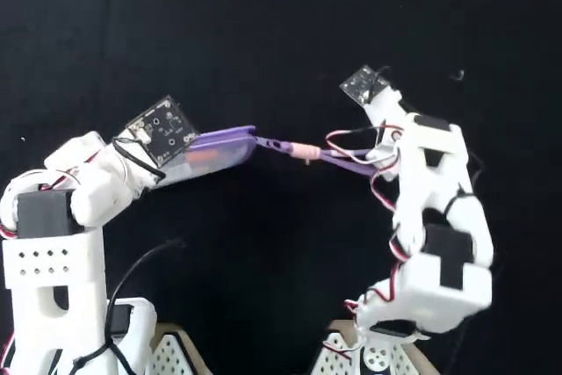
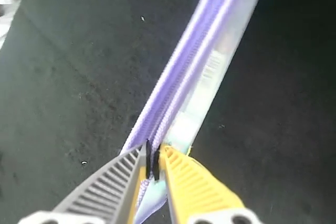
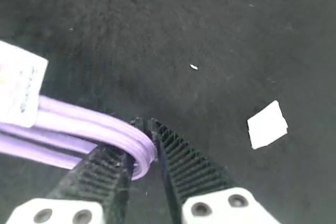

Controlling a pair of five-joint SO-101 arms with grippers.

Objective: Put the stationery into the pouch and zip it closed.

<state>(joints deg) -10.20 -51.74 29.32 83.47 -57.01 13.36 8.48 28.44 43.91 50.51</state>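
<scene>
A translucent purple pouch [image 1: 215, 150] hangs stretched above the black table between the two arms. Something orange shows through its wall. My left gripper [image 1: 169, 169] is shut on the pouch's end [image 2: 153, 162], pinched between its grey and yellow fingers; the zipper band [image 2: 184, 72] runs away from it. A purple cord loop [image 1: 338, 159] with a pink piece [image 1: 304, 151] leads off the pouch's other end. My right gripper [image 3: 146, 148] is shut on that purple loop [image 3: 94, 129], its black fingers clamped at the bend. A white tag [image 3: 18, 85] hangs on the cord.
A black cloth [image 1: 281, 50] covers the table. A small white scrap [image 3: 268, 125] lies on it beyond the right gripper. The arms' white bases [image 1: 53, 278] stand at the near edge, with wires beside them.
</scene>
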